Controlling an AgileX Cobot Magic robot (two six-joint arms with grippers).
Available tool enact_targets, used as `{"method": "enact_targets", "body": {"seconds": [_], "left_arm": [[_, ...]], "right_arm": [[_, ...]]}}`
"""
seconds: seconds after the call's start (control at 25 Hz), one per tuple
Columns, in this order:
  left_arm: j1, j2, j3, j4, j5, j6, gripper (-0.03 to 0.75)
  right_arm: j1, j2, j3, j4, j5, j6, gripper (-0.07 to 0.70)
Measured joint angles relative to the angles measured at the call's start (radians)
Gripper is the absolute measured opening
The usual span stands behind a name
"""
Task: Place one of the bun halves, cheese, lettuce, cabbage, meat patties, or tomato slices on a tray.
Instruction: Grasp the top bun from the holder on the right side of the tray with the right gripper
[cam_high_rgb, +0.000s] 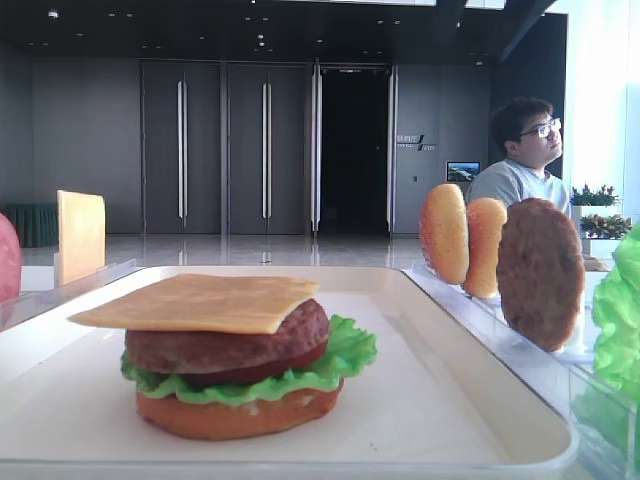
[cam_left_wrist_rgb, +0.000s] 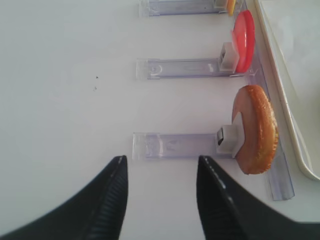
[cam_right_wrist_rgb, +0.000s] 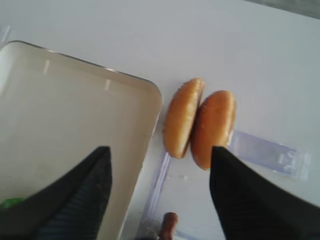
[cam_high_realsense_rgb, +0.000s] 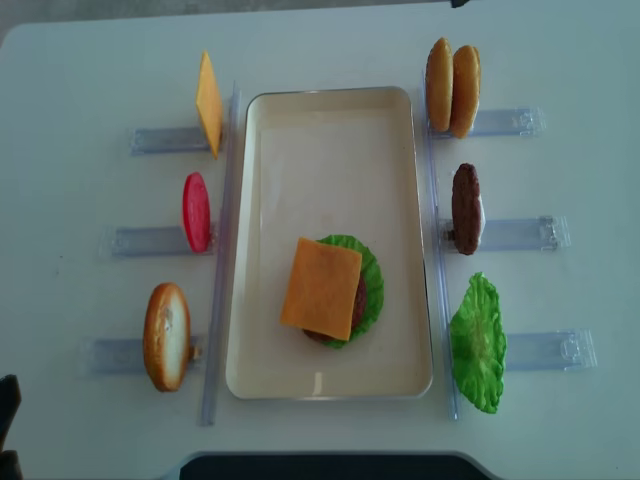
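**Exterior high, low angle.** The tray (cam_high_rgb: 470, 400) carries a stack: bun bottom, lettuce (cam_high_rgb: 345, 360), tomato, meat patty (cam_high_rgb: 225, 340) and a cheese slice (cam_high_rgb: 205, 302) on top. Only a domed top appears to be missing. Two bun halves (cam_high_rgb: 445, 232) stand on edge beyond the tray's right rim, with a spare patty (cam_high_rgb: 540, 272) just beside them. The right gripper's fingers show at the top right.

**Right wrist.** The right gripper (cam_right_wrist_rgb: 160, 200) stands spread wide and grasps nothing. The two bun halves (cam_right_wrist_rgb: 200, 127) lie directly ahead of it, touching face to face on a clear holder (cam_right_wrist_rgb: 265, 150), their flat faces roughly in line with the reach. The tray corner (cam_right_wrist_rgb: 150, 100) sits just to their left. Nothing stands between jaws and buns, so this arm is judged the nearer.

**Left wrist.** The left gripper (cam_left_wrist_rgb: 161, 190) is partly parted and empty, over bare table. A single bun half (cam_left_wrist_rgb: 257, 129) stands ahead to the right in its holder, a tomato slice (cam_left_wrist_rgb: 245, 40) beyond.

**Realsense, overhead.** The paired buns (cam_high_realsense_rgb: 452, 87) stand at the tray's far right corner, well apart from the stack (cam_high_realsense_rgb: 325, 290); the tray's raised rim lies between.
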Motion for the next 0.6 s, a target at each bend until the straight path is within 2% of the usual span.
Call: {"method": "enact_targets", "body": {"seconds": [0.28, 0.6], "left_arm": [[0.0, 0.0, 0.0, 0.0, 0.0, 0.0, 0.345], [0.0, 0.0, 0.0, 0.0, 0.0, 0.0, 0.345]], "right_arm": [[0.029, 0.104, -0.053, -0.001, 0.008, 0.044, 0.458], [-0.027, 0.216, -0.056, 0.009, -0.006, 0.091, 0.459]]}}
